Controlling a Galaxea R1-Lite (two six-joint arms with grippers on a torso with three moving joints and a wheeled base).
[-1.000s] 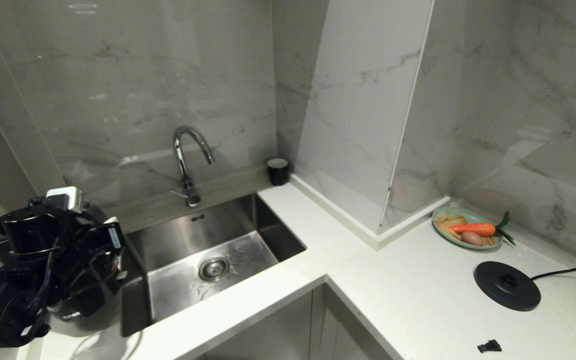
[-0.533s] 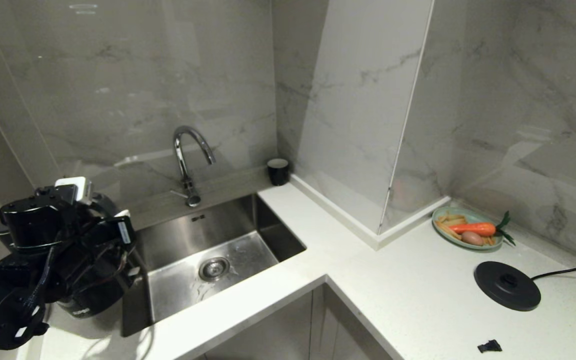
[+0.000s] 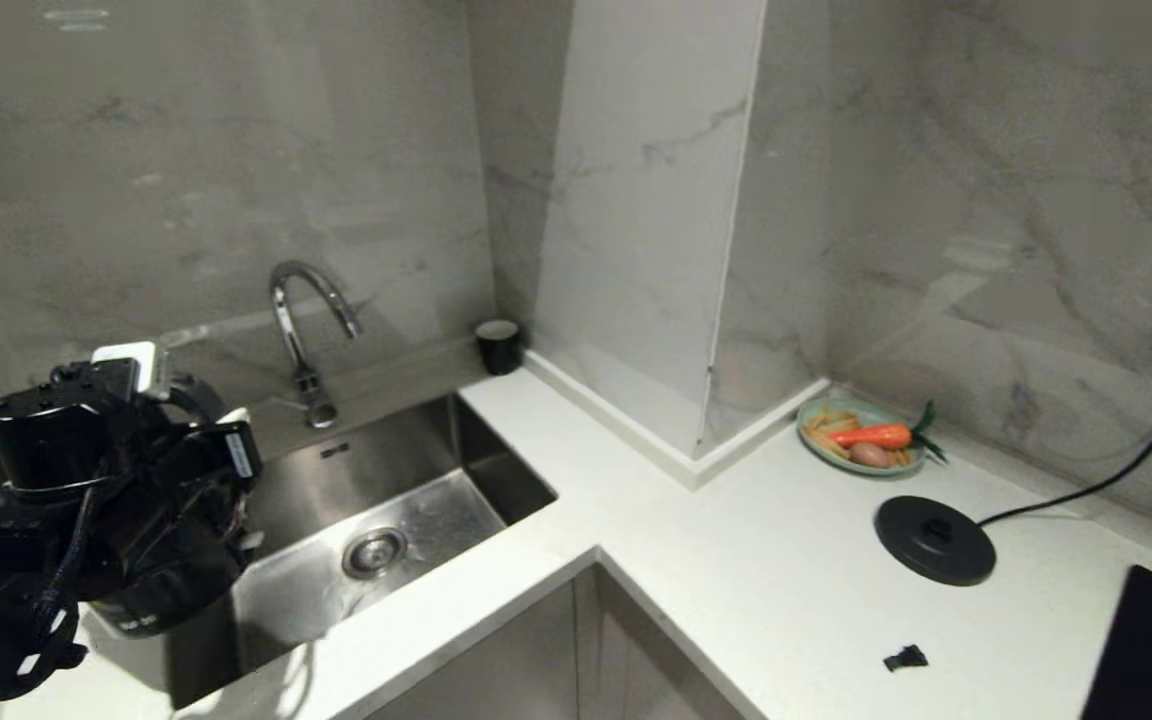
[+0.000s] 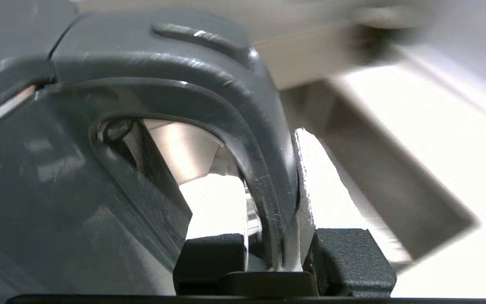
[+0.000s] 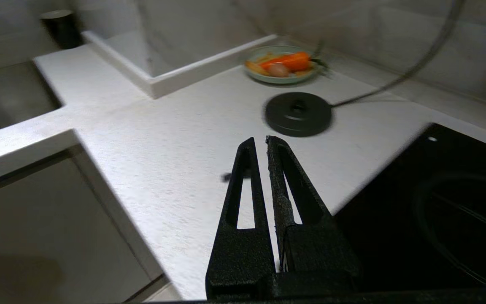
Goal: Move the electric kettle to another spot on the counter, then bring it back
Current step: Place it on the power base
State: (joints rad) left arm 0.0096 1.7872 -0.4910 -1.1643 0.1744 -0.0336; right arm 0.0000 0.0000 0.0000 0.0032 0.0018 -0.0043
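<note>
My left end effector [image 4: 274, 253] is clamped on the electric kettle's [image 3: 151, 560] loop handle [image 4: 264, 169] to carry it clear of the sink [image 3: 386, 500] toward the base disc [image 3: 934, 540]; my right end effector [image 5: 260, 147] hangs closed and empty over the tabletop [image 3: 736, 570].

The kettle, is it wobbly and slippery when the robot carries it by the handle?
Probably a bit. The left gripper pinches only the thin handle, so the tall kettle hanging beside it could swing. Its body looks glossy, likely slippery, but the loop handle should stop it sliding out. It seems heavy for such a small grip.
</note>
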